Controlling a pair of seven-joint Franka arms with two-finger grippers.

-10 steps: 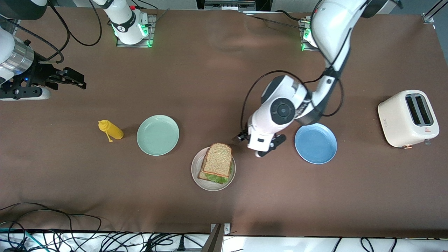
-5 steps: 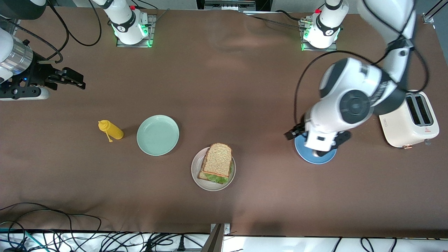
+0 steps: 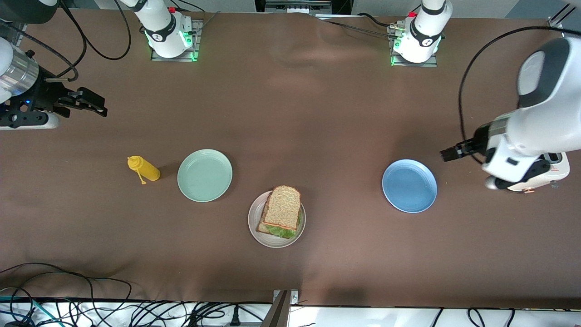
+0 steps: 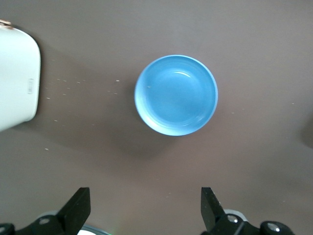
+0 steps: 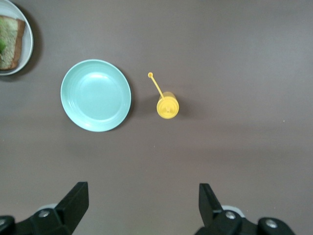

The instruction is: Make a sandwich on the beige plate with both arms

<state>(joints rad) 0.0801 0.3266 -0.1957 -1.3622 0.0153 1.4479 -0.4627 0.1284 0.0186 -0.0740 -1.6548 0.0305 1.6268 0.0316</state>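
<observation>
The sandwich (image 3: 281, 212) of brown toast and green lettuce is sitting on the round beige plate (image 3: 253, 221), near the table's front edge, between the mint-green plate (image 3: 204, 175) and blue plate (image 3: 409, 185); the left gripper (image 4: 144, 210) is hanging wide open and empty over bare table near the white toaster; the right gripper (image 5: 142, 208) is waiting, wide open and empty, over bare brown table (image 3: 290, 113) at its own end, near the yellow bottle (image 3: 144, 169).

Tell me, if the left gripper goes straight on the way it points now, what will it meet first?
Probably the bare table. The open left gripper points down, and its wrist view shows only brown table between the fingers. The blue plate lies ahead of that line and the toaster off to one side.
</observation>
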